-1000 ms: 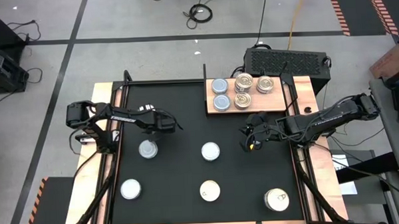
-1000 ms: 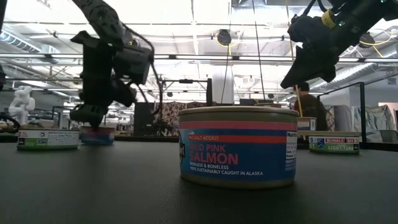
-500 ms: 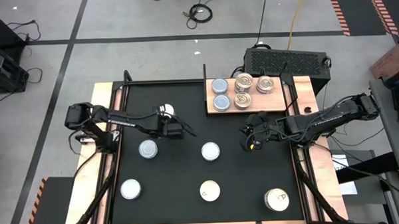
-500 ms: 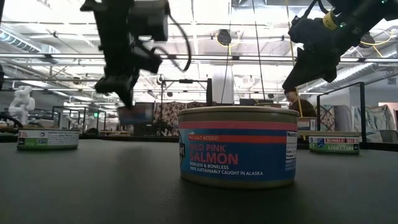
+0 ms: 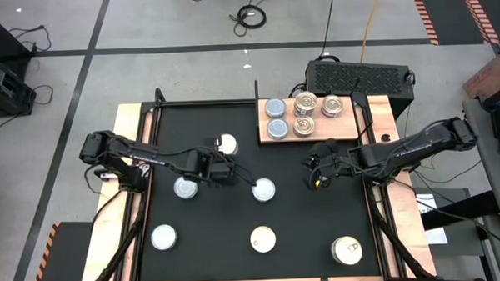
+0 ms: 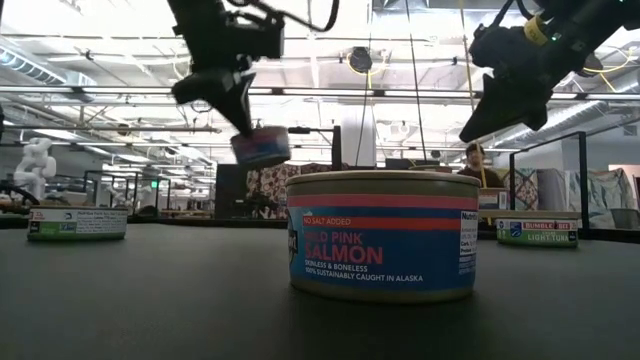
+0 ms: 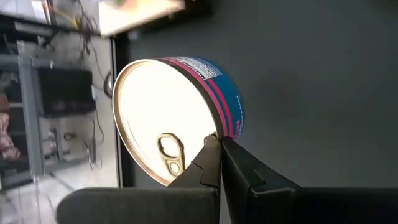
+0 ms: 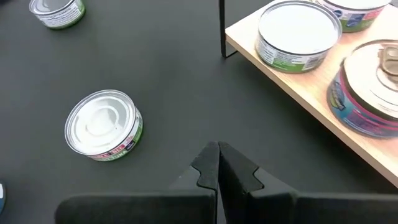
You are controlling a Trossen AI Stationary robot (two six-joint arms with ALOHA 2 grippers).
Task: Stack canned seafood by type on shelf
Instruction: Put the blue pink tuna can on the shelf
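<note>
My left gripper (image 5: 225,155) is shut on a pull-tab can (image 7: 177,118) with a blue and pink label, held in the air over the black mat (image 5: 199,125), left of the wooden shelf (image 5: 350,127). The low view shows this can (image 6: 260,147) tilted below the fingers. The shelf carries two silvery-topped cans (image 5: 276,118) and three gold pull-tab cans (image 5: 304,102). Several more cans rest on the mat on their bases, among them one (image 5: 185,188) and another (image 5: 264,189). My right gripper (image 8: 219,151) is shut and hovers over the mat near the shelf's near edge. My left gripper pinches the can by its top rim (image 7: 211,132), beside the pull tab, one finger on the lid side and one on the label side. The can is lifted clear of the mat and hangs tilted below the fingers (image 6: 240,118).
A salmon can (image 6: 382,235) stands close to the low camera. Other cans sit at the mat's near part (image 5: 163,237), (image 5: 263,238), (image 5: 347,250). A dark box (image 5: 356,72) stands behind the shelf. A green-labelled can (image 8: 104,125) lies near my right gripper.
My left gripper has risen from the mat and moved toward the table's right, toward the shelf, carrying the pull-tab can. The can, first standing on the mat, is now lifted clear and tilted. My right gripper has stayed in place.
</note>
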